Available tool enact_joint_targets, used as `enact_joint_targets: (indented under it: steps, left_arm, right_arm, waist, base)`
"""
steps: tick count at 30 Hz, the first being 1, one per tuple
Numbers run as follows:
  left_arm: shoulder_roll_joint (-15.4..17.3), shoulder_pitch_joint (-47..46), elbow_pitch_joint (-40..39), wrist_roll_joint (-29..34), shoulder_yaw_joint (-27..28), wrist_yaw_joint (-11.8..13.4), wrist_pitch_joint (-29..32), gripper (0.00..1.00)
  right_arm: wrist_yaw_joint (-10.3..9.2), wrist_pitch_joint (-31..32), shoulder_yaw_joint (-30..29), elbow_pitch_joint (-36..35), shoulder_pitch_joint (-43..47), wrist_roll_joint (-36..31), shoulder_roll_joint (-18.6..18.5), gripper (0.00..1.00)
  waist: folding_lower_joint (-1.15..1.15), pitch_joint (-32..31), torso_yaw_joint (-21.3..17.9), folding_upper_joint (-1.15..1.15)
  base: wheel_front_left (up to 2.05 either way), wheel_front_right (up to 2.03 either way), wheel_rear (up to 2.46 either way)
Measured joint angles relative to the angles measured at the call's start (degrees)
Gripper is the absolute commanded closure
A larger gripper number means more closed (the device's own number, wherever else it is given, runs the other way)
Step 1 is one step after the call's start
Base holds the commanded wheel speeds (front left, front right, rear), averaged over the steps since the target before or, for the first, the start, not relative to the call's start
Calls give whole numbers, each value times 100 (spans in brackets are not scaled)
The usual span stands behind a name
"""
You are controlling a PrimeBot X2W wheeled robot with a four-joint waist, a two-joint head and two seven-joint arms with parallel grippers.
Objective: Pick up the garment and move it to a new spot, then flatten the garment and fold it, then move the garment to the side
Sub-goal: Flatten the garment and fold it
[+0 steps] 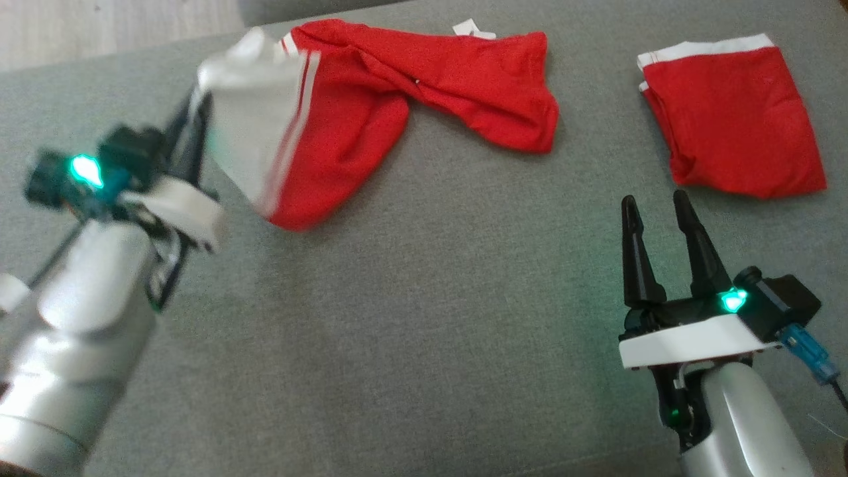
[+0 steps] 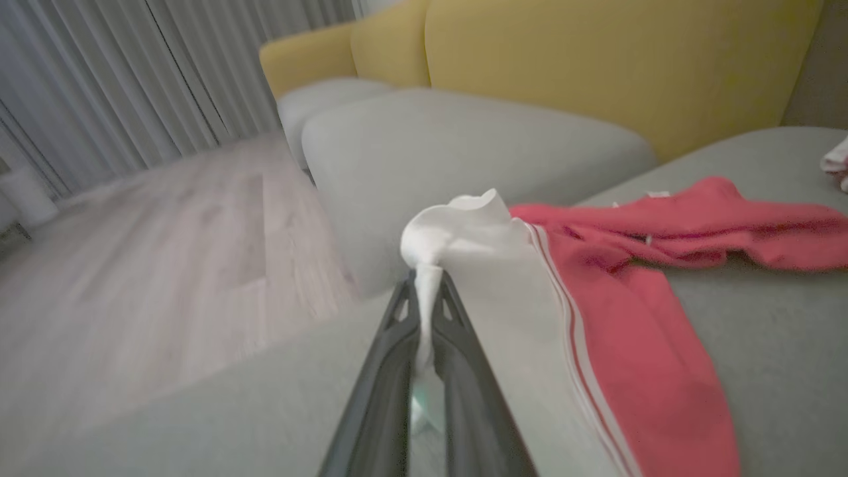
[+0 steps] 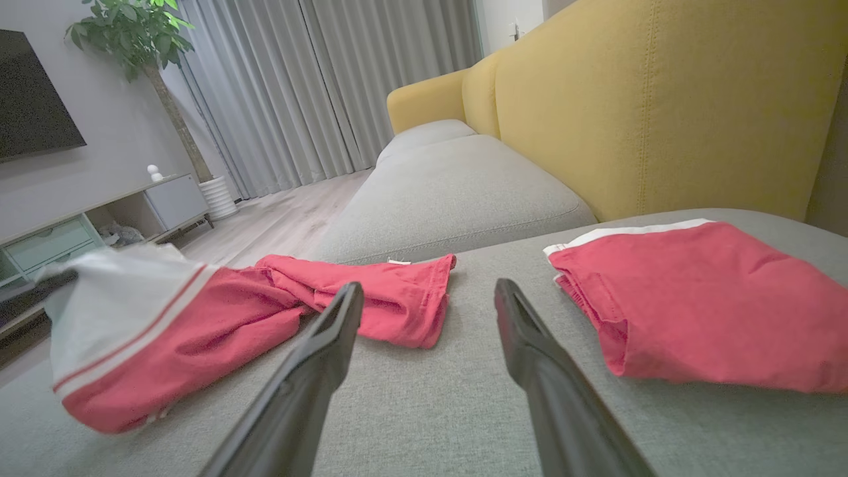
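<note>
A red garment (image 1: 424, 86) with a white side panel and thin white stripes is seen lying crumpled toward the far left of a grey sofa seat (image 1: 430, 298). Its white corner has been taken up by the left gripper (image 1: 193, 106). In the left wrist view, the two dark fingers (image 2: 384, 371) are pressed together on a pinch of the white fabric, which is bunched above the tips of the left gripper (image 2: 427, 275) and raised off the cushion. The rest of the garment (image 2: 629, 331) is draped to the right across the seat, and a small white label (image 1: 472, 28) is visible at its far edge.

The right gripper (image 1: 656, 202) is shown at the lower right of the head view, above bare cushion, with its fingers (image 3: 298, 384) spread wide apart and nothing held between them. A second red garment, folded (image 1: 729, 126), with a white band along its far edge, lies just beyond that gripper and well apart from the first.

In the right wrist view, the garment (image 3: 218, 324) is seen to the left of the right gripper (image 3: 429, 291) and the folded piece (image 3: 702, 298) to its right. A yellow sofa backrest (image 3: 662, 99), grey curtains (image 3: 318, 86), a potted plant (image 3: 132, 26) and a pale wooden floor (image 2: 132, 265) can be made out behind. The left arm and the lifted corner are blurred in the head view.
</note>
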Motion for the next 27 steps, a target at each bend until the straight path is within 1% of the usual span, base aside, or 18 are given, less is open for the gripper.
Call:
enact_joint_targets:
  steps: [6, 9, 12, 14, 16, 20, 22, 23, 27]
  left_arm:
    - [509, -698, -913, 703, -33, 185, -257, 100]
    - [783, -831, -1516, 1104, -143, 201, -312, 100]
    - [1039, -824, -2042, 1508, -410, 166, -324, 100]
    - [1225, -751, -2369, 1759, -656, 57, -345, 100]
    - [1411, -546, -2671, 1920, -907, -102, -345, 100]
    - [1773, 219, -3166, 2194, -1525, -375, -345, 100]
    - [1889, 602, -3372, 2229, -1774, -427, -345, 100]
    - [1934, 742, -3463, 2236, -1915, -493, -338, 100]
    - [2061, 1044, -3726, 2424, -2610, -675, -189, 100]
  right_arm:
    - [0, 0, 19, 53, 14, 3, 0, 0]
    - [0, 0, 15, 58, 67, 4, 0, 0]
    - [0, 0, 13, 85, 155, 12, 0, 0]
    - [0, 0, 12, 99, 170, 12, 0, 0]
    - [0, 0, -2, 101, 177, 12, 0, 0]
    - [0, 0, -47, 124, 224, 12, 0, 0]
    - [0, 0, -68, 155, 252, 12, 1, 0]
    - [0, 0, -79, 176, 253, 11, 0, 0]
    - [0, 0, -89, 214, 253, 10, 0, 0]
  waist:
    - [0, -233, 131, 0]
    - [0, -325, 209, 0]
    - [0, -390, 307, 0]
    - [0, -429, 374, 0]
    - [0, -463, 438, 0]
    - [0, -499, 590, 0]
    - [0, -514, 672, 0]
    - [0, -524, 712, 0]
    - [0, -566, 852, 0]
  base:
    - [0, 0, 0]
    - [0, 0, 0]
    - [0, 0, 0]
    - [0, 0, 0]
    - [0, 0, 0]
    - [0, 0, 0]
    - [0, 0, 0]
    - [0, 0, 0]
    - [0, 0, 0]
